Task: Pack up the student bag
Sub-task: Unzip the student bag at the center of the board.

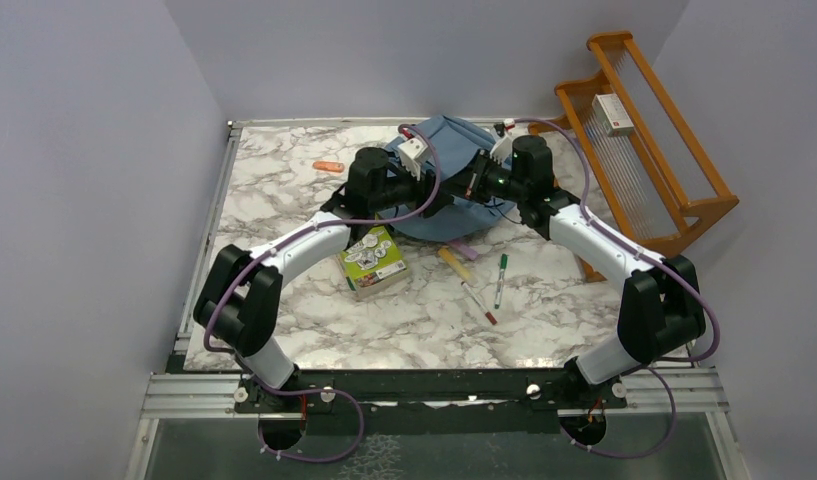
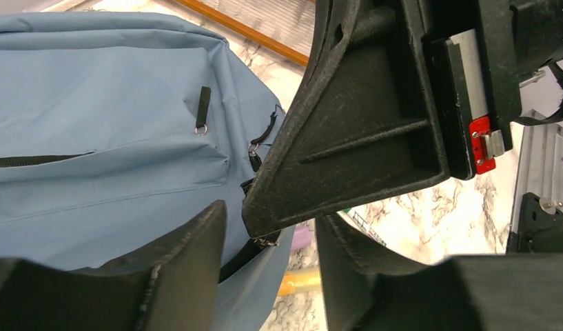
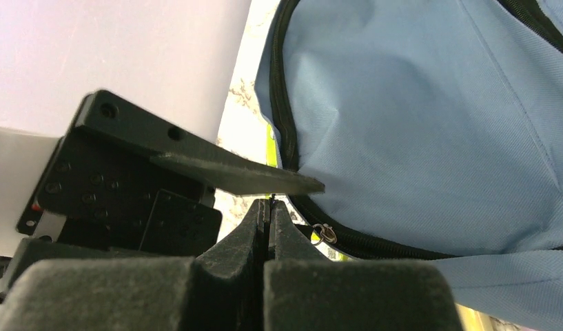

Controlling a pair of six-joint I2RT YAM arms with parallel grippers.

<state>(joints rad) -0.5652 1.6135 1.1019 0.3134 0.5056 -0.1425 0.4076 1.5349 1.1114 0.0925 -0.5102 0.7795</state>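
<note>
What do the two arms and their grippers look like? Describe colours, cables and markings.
Both arms, left arm and right arm, have white link shells between bulky black joints, with a purple cable looping along each. The left gripper and right gripper have matte black, wedge-shaped ribbed fingers; a small red tab marks the right one's body.
</note>
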